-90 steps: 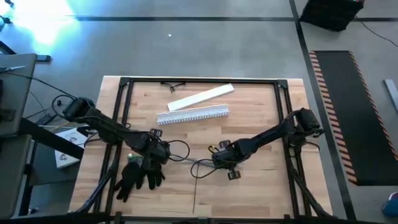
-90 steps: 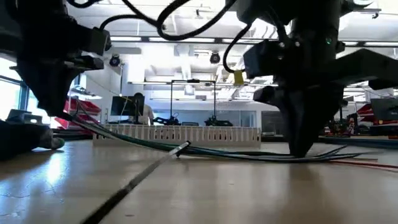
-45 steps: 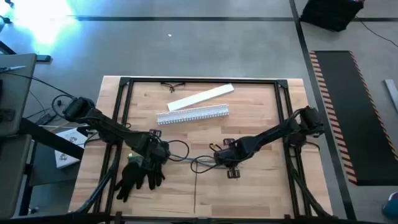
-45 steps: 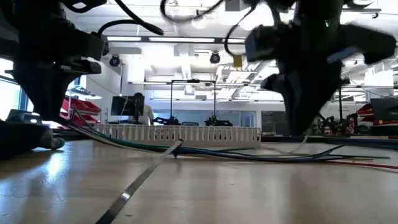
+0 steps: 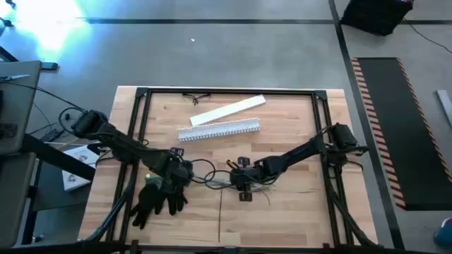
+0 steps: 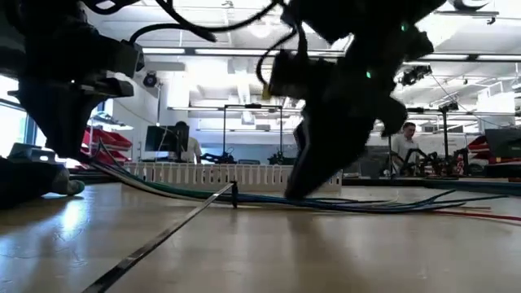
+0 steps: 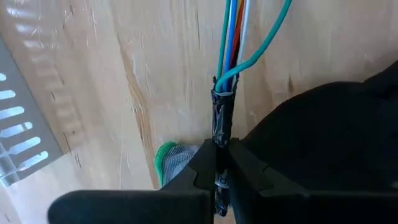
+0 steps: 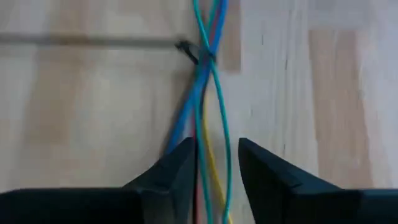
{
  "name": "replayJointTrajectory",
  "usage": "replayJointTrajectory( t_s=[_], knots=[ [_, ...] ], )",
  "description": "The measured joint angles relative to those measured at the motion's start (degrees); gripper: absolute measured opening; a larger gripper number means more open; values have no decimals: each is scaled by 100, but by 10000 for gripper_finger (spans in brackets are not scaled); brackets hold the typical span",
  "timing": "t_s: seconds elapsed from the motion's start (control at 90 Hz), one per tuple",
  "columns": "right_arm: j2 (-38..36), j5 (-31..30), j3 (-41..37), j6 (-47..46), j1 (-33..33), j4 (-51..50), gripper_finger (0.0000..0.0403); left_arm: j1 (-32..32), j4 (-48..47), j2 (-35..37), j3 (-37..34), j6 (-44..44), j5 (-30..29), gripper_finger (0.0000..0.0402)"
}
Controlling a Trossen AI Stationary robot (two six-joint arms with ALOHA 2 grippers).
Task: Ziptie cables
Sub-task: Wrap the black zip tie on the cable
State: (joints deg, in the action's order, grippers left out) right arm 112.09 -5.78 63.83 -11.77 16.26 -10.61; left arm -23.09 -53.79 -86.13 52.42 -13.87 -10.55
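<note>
The cables (image 5: 212, 180) lie across the table's middle, a loose bundle of green, blue, white and yellow wires (image 8: 205, 81). My left gripper (image 5: 181, 171) is shut on their black-taped end (image 7: 222, 118). My right gripper (image 5: 237, 182) stands open astride the bundle farther right, one finger on each side (image 8: 214, 163). A thin zip tie (image 5: 219, 212) meets the bundle at its head (image 8: 186, 48). Its strap runs toward the table's near edge (image 6: 163, 240). My left gripper pinches the bundle's black-taped end (image 7: 221, 134) between its two fingers. The fingers lie along the bundle, and the loose wires run on past the tape. In the low view the wires slope down from the gripper to the table (image 6: 163, 187).
A white slotted channel (image 5: 219, 130) and a flat white strip (image 5: 227, 111) lie at the far middle. Black gloves (image 5: 157, 199) lie near my left gripper. A black frame (image 5: 233, 92) runs round the table. People (image 6: 404, 140) show in the room behind.
My right gripper has lifted slightly, then gone toward the table's left along the cables, nearer my left gripper and the zip tie's head. The zip tie's strap has swung a little on the table.
</note>
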Motion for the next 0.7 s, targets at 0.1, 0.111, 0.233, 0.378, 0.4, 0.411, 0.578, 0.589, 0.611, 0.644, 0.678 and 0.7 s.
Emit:
replayJointTrajectory(
  t_s=[0.1,0.111,0.233,0.378,0.4,0.411,0.578,0.589,0.611,0.644,0.678,0.7],
  knots=[
    [-7,26,9,5,-9,-220,29,0,12,0,0,-4,24,4],
    [-7,30,12,8,-7,-257,23,0,12,0,0,-4,30,4],
    [-11,113,109,1,51,-699,10,0,45,0,0,-19,129,4],
    [-17,98,303,21,146,-1369,2,-5,92,0,2,-56,115,4],
    [-17,84,338,22,161,-1469,2,-12,106,0,2,-56,107,4],
    [-16,77,357,21,167,-1522,2,-15,111,0,2,-56,98,4],
    [0,35,679,29,192,-2482,2,-24,139,0,2,-90,96,4],
    [0,35,699,26,191,-2559,2,-24,136,0,2,-91,96,4],
    [0,35,738,25,190,-2706,2,-22,128,0,2,-92,95,4],
    [0,39,783,25,191,-2899,2,-24,110,0,2,-94,97,4],
    [0,39,821,25,192,-3081,2,-24,96,0,2,-96,98,4],
    [0,41,841,25,194,-3191,2,-24,98,0,2,-97,98,4]
  ],
)
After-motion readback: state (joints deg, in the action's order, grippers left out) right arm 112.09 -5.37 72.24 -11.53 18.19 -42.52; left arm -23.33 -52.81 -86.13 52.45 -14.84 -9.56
